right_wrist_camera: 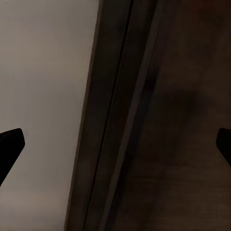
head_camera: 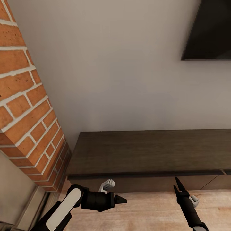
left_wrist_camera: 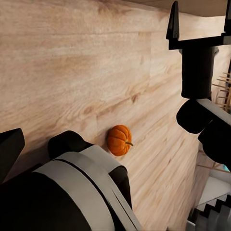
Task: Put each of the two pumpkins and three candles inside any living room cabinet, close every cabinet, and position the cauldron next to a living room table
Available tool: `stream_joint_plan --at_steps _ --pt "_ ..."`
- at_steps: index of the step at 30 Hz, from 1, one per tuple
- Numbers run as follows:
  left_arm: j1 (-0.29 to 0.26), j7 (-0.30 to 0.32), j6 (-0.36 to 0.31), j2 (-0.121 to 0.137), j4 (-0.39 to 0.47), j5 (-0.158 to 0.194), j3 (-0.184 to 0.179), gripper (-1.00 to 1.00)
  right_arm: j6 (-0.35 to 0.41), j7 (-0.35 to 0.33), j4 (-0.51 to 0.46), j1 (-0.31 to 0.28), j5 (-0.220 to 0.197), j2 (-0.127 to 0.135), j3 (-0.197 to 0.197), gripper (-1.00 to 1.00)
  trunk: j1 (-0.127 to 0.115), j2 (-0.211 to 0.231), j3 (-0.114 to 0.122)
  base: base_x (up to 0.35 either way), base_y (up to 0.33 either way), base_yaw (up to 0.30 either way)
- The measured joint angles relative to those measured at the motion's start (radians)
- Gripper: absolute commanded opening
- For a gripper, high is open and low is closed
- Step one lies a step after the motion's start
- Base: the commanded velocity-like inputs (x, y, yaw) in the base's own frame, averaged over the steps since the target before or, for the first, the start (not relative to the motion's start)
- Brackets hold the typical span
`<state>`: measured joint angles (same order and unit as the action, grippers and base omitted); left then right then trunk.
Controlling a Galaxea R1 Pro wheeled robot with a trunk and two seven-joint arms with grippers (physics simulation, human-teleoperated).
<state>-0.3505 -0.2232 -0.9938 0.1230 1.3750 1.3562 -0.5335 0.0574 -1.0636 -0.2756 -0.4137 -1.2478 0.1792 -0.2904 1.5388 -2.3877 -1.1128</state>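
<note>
You are parked close to the cabinet (head_camera: 147, 154), its dark top spreading across the middle of the head view with the brick fireplace (head_camera: 25, 106) on the left and a corner of the black TV (head_camera: 208, 29) up on the far wall to the right. The drawer fronts look flush and closed from here, though only a thin strip of them shows under the top's lip. Your left gripper (head_camera: 123, 200) hangs low over the plank floor (head_camera: 150, 211) just near the cabinet front, pointing right; I cannot tell from these pictures whether its claw is spread or closed, and nothing sits between its tips. Your right gripper (head_camera: 177, 186) points up at the cabinet's near edge with its two tips standing wide apart and empty, and its wrist camera stares at the dark wood face from very near. The one pumpkin (left_wrist_camera: 119, 140) you can see lies on the floor beside the left arm, in the left wrist view, well clear of either claw. The main risk, as I judge it, is that the right fingertips drive into the cabinet lip or scrape the front if you push forward, because they are already so near. A second risk is sweeping the left arm or rolling the base into the pumpkin, which would likely roll away on the smooth floor.
</note>
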Motion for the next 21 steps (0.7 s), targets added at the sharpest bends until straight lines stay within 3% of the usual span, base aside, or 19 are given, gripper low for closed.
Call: stream_joint_plan --at_steps 21 --pt "0.0 0.0 0.0 0.002 -0.003 0.001 0.0 1.0 -0.002 0.001 0.002 0.0 -0.001 0.0 -0.001 1.0 0.0 0.0 0.0 0.05 0.0 0.0"
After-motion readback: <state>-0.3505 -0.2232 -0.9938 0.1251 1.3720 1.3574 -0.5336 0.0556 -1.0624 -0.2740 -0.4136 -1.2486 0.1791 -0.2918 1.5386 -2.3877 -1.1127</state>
